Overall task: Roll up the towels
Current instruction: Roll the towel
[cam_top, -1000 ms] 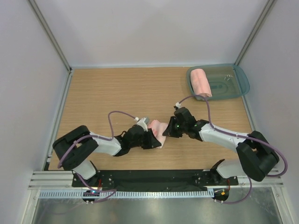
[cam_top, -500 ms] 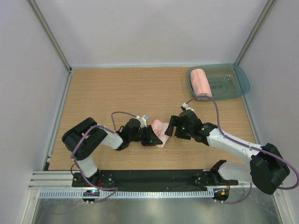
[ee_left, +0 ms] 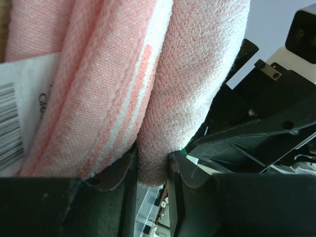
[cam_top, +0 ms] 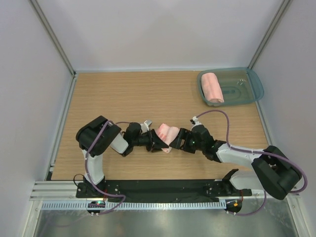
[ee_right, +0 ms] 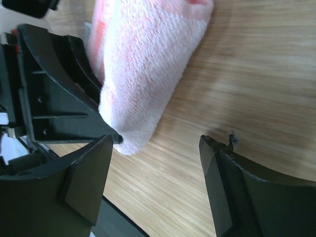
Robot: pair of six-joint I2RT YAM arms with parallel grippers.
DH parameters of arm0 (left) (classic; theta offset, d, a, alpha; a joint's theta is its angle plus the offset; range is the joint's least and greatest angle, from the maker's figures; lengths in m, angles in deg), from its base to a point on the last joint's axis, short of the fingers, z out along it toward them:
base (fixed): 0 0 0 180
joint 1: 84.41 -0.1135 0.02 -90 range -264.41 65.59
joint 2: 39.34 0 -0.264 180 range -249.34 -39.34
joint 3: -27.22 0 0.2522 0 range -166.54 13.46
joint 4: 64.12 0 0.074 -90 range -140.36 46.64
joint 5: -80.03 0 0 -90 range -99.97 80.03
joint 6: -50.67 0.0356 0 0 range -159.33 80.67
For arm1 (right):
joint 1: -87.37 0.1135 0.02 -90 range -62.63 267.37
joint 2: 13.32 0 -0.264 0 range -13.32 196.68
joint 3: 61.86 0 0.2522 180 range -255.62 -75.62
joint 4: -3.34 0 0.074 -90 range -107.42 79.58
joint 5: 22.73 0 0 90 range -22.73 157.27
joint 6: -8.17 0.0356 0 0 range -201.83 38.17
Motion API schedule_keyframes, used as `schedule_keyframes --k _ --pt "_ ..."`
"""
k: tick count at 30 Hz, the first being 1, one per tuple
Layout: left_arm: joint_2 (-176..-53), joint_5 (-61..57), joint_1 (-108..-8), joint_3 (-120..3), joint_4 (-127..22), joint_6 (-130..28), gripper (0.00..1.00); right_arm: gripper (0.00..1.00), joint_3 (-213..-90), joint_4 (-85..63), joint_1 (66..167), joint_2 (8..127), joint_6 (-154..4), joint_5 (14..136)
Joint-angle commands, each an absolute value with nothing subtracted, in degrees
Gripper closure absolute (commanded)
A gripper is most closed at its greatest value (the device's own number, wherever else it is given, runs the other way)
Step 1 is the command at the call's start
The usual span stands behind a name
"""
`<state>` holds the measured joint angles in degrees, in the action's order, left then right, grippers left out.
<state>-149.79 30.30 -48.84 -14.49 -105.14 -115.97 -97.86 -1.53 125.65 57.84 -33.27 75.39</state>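
Note:
A small salmon-pink towel [cam_top: 167,133] with reddish stripes is bunched into a loose roll at the table's near middle. My left gripper [cam_top: 157,142] is shut on one fold of the striped towel [ee_left: 113,84], and its pads pinch the cloth's lower edge. A white barcode label [ee_left: 19,118] shows on the cloth. My right gripper [cam_top: 177,140] is open just right of the towel [ee_right: 143,64], with bare wood between its fingers [ee_right: 86,177]. A second, plain pink towel [cam_top: 212,87] lies rolled in the tray [cam_top: 249,86].
The teal plastic tray sits at the back right corner of the wooden table [cam_top: 118,98]. White walls close in the table on three sides. A black rail [cam_top: 158,188] with both arm bases runs along the near edge.
My right gripper has opened and let go of the striped towel, dropping lower beside it. The left arm has folded in to the right, still gripping the cloth.

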Motion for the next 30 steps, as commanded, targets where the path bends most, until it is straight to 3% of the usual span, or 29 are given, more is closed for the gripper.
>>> schedule_keyframes --k 1,15,18,20,21,22,25,27,28,30 --pt "-152.4 31.4 -50.0 -13.3 -104.3 -119.4 1.0 0.23 -96.1 14.8 125.3 60.6 -30.0 75.2" --pt "-152.5 34.4 -51.5 -13.8 -104.2 -122.6 1.0 0.46 -93.1 36.4 123.2 77.1 -26.2 75.4" --pt "-152.8 34.8 -51.5 -14.1 -103.8 -122.6 1.0 0.56 -92.9 38.2 123.2 78.3 -26.1 75.5" --pt "-153.2 35.0 -51.5 -14.2 -103.9 -122.6 1.0 0.68 -93.0 38.3 123.2 78.4 -26.1 75.4" --pt "-151.9 34.7 -51.5 -13.9 -103.7 -122.4 1.0 0.83 -93.5 37.6 123.2 77.7 -26.5 75.8" --pt "-151.9 34.3 -51.5 -13.9 -103.7 -122.1 1.0 0.87 -93.6 37.0 123.2 77.7 -26.5 75.8" --pt "-148.9 33.0 -51.5 -13.9 -97.9 -118.3 0.95 0.96 -95.2 31.3 123.1 75.7 -26.4 76.1" --pt "-146.6 31.4 -51.5 -15.0 -88.7 -115.2 0.83 0.98 -97.1 27.3 123.1 73.4 -26.7 76.0" --pt "-144.0 29.4 -51.5 -15.5 -84.8 -111.1 0.72 0.99 -98.1 21.5 123.1 72.6 -27.2 75.7" --pt "-141.3 26.9 -51.5 -17.4 -73.6 -107.0 0.64 0.99 -100.3 15.5 123.2 70.8 -28.1 75.4"
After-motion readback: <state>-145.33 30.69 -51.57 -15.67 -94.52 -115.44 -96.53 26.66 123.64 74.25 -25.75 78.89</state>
